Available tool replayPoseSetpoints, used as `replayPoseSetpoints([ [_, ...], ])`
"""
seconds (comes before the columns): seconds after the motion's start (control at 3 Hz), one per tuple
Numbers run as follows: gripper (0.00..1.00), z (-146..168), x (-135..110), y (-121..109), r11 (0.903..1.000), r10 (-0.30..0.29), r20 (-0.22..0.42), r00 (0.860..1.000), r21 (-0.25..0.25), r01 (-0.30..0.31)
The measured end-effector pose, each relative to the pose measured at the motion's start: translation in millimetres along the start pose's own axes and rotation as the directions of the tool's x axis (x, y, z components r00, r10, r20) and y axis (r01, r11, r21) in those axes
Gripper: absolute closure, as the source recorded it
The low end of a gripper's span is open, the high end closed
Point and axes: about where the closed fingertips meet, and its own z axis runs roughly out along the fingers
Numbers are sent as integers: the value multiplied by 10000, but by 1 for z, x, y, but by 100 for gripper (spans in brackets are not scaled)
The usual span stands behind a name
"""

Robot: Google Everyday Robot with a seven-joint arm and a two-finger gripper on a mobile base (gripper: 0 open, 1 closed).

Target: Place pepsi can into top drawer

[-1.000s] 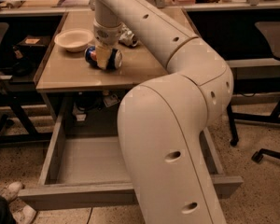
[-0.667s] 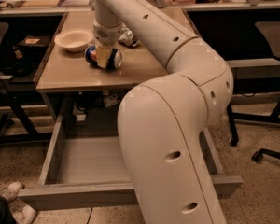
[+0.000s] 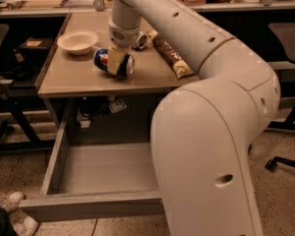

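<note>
The pepsi can [image 3: 102, 60], blue with a red-white-blue logo, lies on its side on the desk top [image 3: 78, 77], near the middle. My gripper [image 3: 117, 62] comes down from above and straddles the can. One pale finger [image 3: 116, 61] lies across the can's front and the other is hidden behind it. The gripper looks shut on the can, which rests at desk level. The top drawer [image 3: 88, 206] is pulled out below the desk's front edge, and its flat grey bottom shows nothing in it. My big white arm covers its right part.
A white bowl [image 3: 77, 42] stands left of the can. A silver can [image 3: 140, 41] and a long brown snack bag [image 3: 169, 53] lie to its right. Office chairs stand at the right [image 3: 290, 48] and far left. A person's shoes [image 3: 12, 203] are by the drawer's left corner.
</note>
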Motion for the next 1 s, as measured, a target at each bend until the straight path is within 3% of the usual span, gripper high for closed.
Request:
replayPoseSetpoints([
  [0.67, 100, -27, 49, 34, 9988, 491, 242, 9985, 41, -493],
  [1.0, 100, -40, 79, 62, 9986, 514, 410, 9978, 135, -520],
])
